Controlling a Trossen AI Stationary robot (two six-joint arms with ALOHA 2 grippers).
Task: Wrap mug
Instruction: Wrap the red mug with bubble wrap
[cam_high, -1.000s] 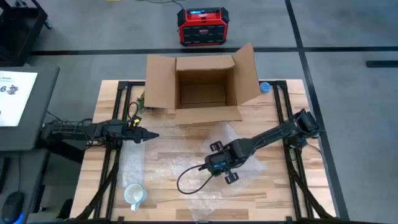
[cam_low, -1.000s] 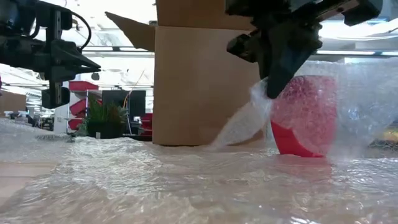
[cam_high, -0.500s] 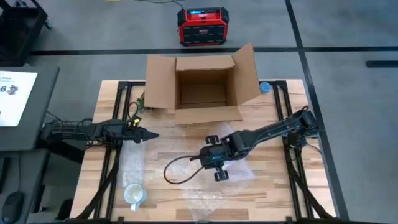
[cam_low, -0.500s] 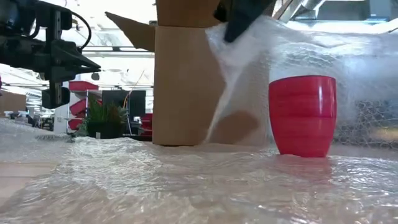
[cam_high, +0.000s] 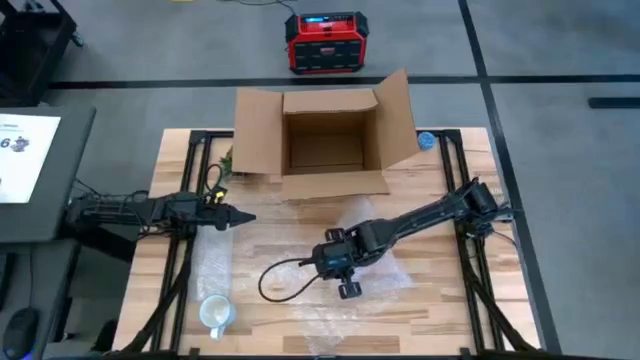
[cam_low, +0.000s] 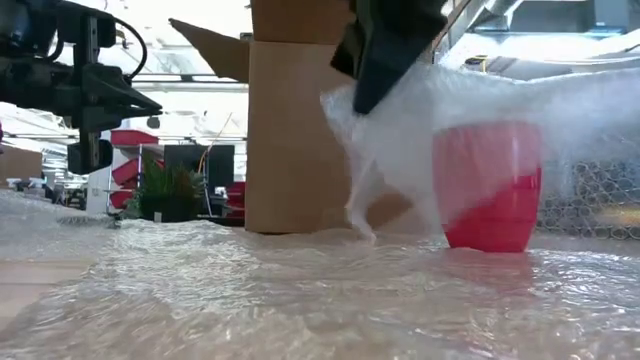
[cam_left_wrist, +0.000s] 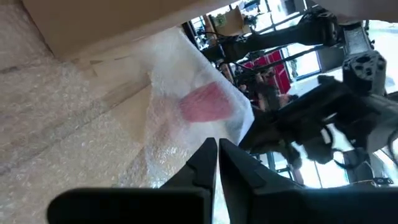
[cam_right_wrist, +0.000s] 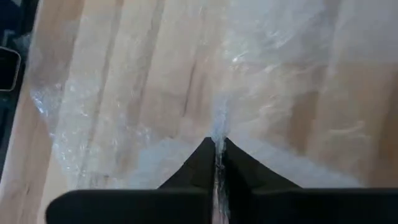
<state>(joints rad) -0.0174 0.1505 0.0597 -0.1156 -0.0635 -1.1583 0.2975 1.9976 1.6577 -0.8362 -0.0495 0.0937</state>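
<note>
From my remote station, I watch the right pincer (cam_low: 385, 55) pinch a sheet of bubble wrap (cam_low: 470, 130) and hold it draped over the red mug (cam_low: 490, 195), which stands upright on the desk (cam_high: 440, 300) in front of the open cardboard box (cam_high: 322, 140). In the low view the mug sits below the pincer and to one side of it, its upper part veiled by the plastic, its base bare. The pincer's fingers are closed tight on the film's edge, as the right wrist view confirms: the wrap (cam_right_wrist: 217, 134) runs up between the two dark fingertips (cam_right_wrist: 202, 158) with wooden boards beneath.

From above I cannot make out the mug; it is hidden beneath the right arm and the film, near the middle of the desk. There the right pincer (cam_high: 333, 262) shows only as a dark block with a black cable (cam_high: 285, 280) looping off it. That view alone shows a second mug, white (cam_high: 215, 313), on another bubble sheet at the desk's near left corner.

The left pincer (cam_high: 240, 219) waits above the desk's left side, its fingers pressed together on nothing. Its wrist camera catches the red mug (cam_left_wrist: 208, 102) under the film, with the right arm dark beyond it.
</note>
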